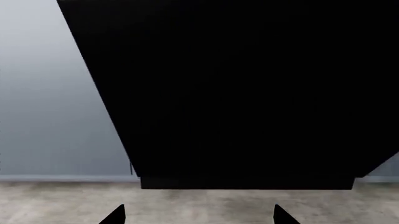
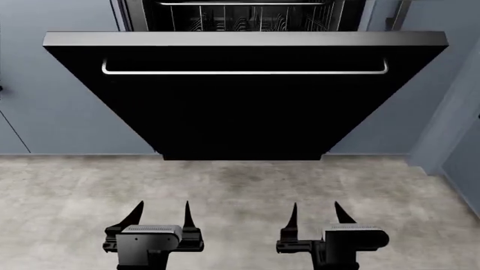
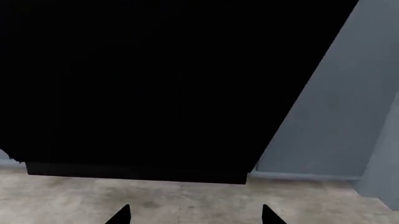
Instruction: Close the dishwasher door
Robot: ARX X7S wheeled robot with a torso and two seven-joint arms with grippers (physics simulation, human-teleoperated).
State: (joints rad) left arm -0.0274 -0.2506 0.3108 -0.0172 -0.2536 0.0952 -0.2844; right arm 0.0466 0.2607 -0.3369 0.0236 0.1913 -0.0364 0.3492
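Note:
The dishwasher door (image 2: 240,112) is a wide glossy black panel hanging open, tilted out toward me, with a silver strip along its upper edge and a thin silver bar handle (image 2: 244,72). Behind its top edge the racks (image 2: 248,19) show inside the machine. My left gripper (image 2: 161,212) and right gripper (image 2: 314,212) hover low over the floor, short of the door's lower edge, both open and empty. The black panel (image 1: 249,93) fills most of the left wrist view and the panel (image 3: 156,84) fills most of the right wrist view, beyond each gripper (image 1: 199,213) (image 3: 195,213).
Grey-blue cabinet fronts (image 2: 53,112) flank the dishwasher on the left and right (image 2: 408,118). A further cabinet side (image 2: 461,146) juts out at the far right. Mottled beige floor (image 2: 240,185) lies between me and the door.

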